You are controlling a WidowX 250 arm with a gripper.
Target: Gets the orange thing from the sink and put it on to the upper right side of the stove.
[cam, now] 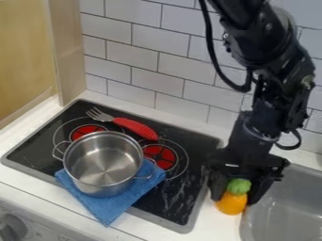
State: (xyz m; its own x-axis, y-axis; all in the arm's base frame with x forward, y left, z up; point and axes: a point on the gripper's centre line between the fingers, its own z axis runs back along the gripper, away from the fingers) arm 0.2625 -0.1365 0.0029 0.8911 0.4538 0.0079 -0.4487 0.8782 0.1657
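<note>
Okay so the gripper (236, 194), part-closed, seems to grip the orange thing (231, 202) between sink (286, 207) and stove (200, 153), so I'd lift it clear of the rim (197, 207) and lower it gently, upper right

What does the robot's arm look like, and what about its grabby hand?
The arm is all black and chunky, with shiny rounded parts and a thick black cable that loops beside it. Its gripper is black too, with a wide, blocky body and two dark fingers.
</note>
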